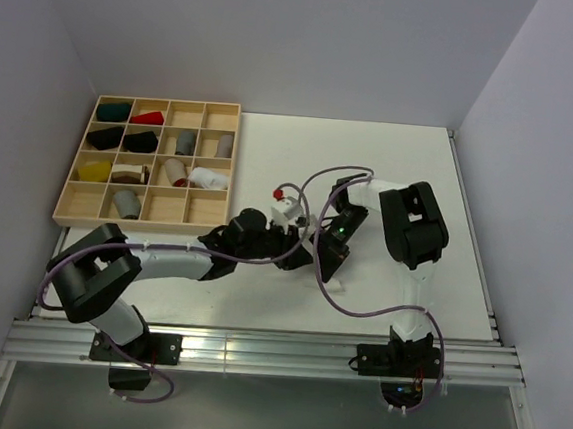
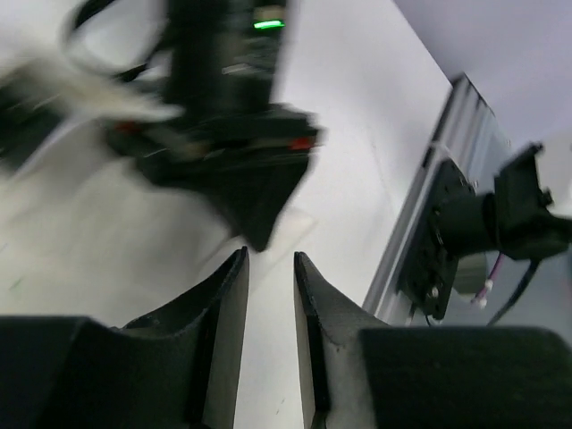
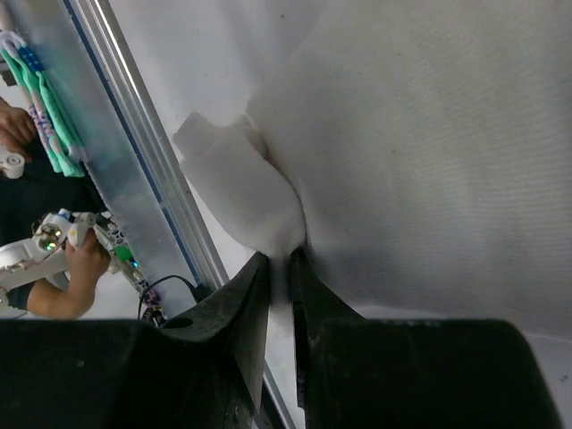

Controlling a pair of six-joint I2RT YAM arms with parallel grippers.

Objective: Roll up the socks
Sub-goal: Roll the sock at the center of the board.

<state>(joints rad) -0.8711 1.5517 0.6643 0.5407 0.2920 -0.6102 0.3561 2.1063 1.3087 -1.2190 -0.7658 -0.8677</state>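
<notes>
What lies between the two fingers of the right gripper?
A fold of the white sock, pinched in the right gripper. The right wrist view shows it.

The place is a robotics lab, set up as an enclosed test cell. An aluminium rail runs along the near edge of a white surface, and two robot arms, left and right, are bolted to it. Loose purple cables trail from the arms just beyond the rail. Plain pale walls box the surface in on the sides away from the rail. A divided wooden tray sits far from the rail, at the left. On the rail's outer side, a person holds a small lit device.
</notes>
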